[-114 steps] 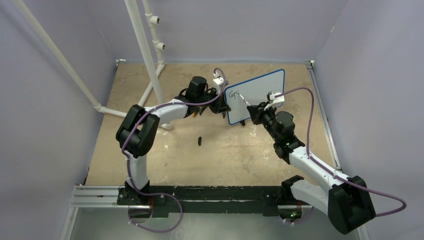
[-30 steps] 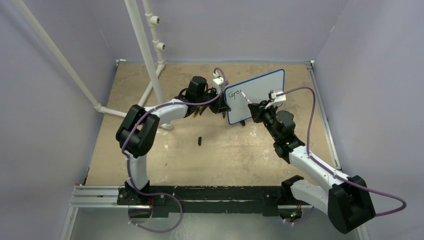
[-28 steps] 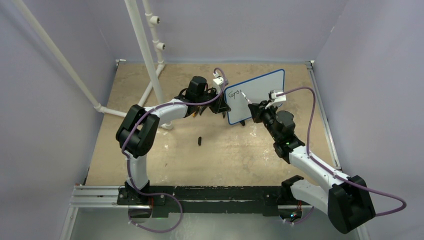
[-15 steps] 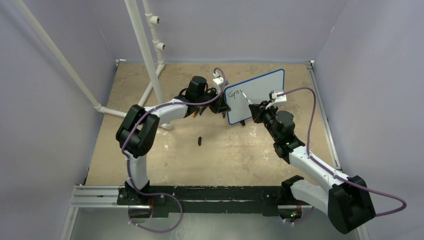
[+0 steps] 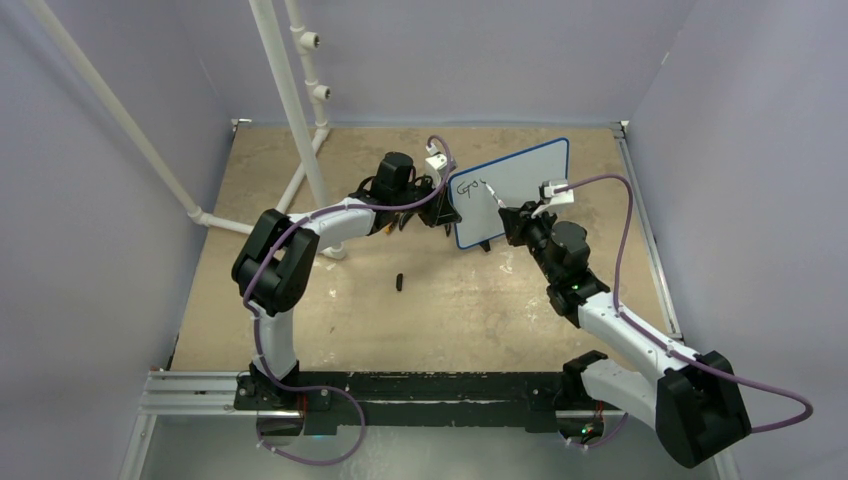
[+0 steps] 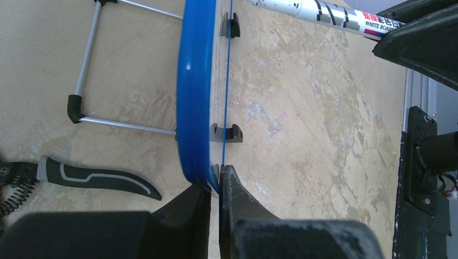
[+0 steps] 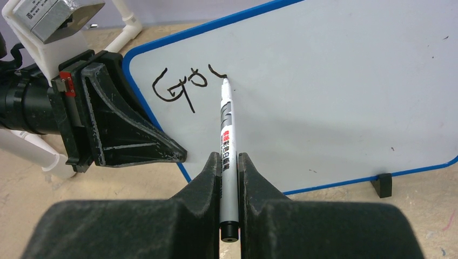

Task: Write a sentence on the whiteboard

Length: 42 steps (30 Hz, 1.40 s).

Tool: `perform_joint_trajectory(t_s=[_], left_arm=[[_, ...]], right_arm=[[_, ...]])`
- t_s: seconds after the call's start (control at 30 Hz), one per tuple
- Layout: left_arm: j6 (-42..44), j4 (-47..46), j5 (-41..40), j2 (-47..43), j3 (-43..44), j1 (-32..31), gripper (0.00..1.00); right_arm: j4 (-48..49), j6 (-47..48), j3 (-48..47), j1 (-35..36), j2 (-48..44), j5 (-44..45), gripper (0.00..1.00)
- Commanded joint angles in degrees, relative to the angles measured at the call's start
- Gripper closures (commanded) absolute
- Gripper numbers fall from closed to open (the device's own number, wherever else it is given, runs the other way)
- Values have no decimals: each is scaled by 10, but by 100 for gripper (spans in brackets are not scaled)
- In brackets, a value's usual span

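whiteboard, sentence begun "Go", marker touching

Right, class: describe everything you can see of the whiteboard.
The whiteboard is a white rectangle with a thin blue rim, rounded corners, small black feet and a wire stand behind. It stands propped on the table. The left end effector clamps its rim at the lower left. The marker tip touches its face, ending a few black handwritten letters at top left, starting "Go". The rest is unwritten.
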State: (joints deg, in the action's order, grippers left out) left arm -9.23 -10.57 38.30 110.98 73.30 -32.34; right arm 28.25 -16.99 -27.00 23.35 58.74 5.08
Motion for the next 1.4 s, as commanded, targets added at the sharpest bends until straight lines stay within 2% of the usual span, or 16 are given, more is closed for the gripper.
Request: perform_joint_trajectory(t_s=[0.0, 0.9, 1.17, 1.37], left_arm=[[6, 11, 14, -14, 19, -4, 100], [6, 13, 15, -13, 20, -5, 100], [7, 15, 8, -14, 20, -5, 100], [7, 16, 7, -14, 20, -5, 100]], right_arm=[[27, 12, -18, 0, -9, 17, 100], [47, 28, -17, 0, -4, -43, 100], [28, 6, -1, 0, -45, 4, 100], [12, -16, -1, -1, -39, 37, 100]])
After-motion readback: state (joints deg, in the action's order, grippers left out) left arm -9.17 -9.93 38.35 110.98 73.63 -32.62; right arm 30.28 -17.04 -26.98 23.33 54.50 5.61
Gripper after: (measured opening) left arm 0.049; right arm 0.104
